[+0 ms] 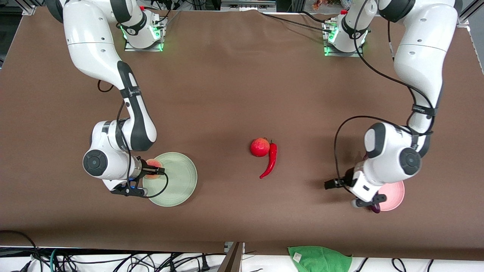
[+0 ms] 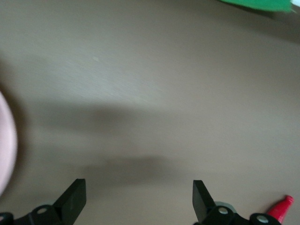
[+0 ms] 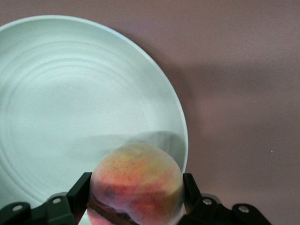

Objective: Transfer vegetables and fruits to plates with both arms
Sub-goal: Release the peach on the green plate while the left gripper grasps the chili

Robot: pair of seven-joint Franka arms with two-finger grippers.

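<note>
Two dark claws hang over a wide brown table [image 1: 227, 75]. The right gripper [image 3: 136, 197] is clamped on a small round orange-pink peach [image 3: 136, 185], one finger on each side, just above the rim of a round pale mint green plate [image 3: 70, 103]. The left gripper [image 2: 139, 197] is spread wide and holds nothing — only bare brown tabletop shows between its fingers. It hangs over the table beside a round pale pink plate [image 1: 393, 196] at the left arm's end.

In the middle of the table lie a round red fruit with a small crown [image 1: 259, 147] and a curved shiny red chili pepper [image 1: 270, 160], touching or nearly so.

A dark purple tip [image 1: 375, 207] sticks out at the pink plate's edge — the arm hides the rest. A green cloth [image 1: 319, 258] lies at the table's near edge, among black cables on a white ledge.
</note>
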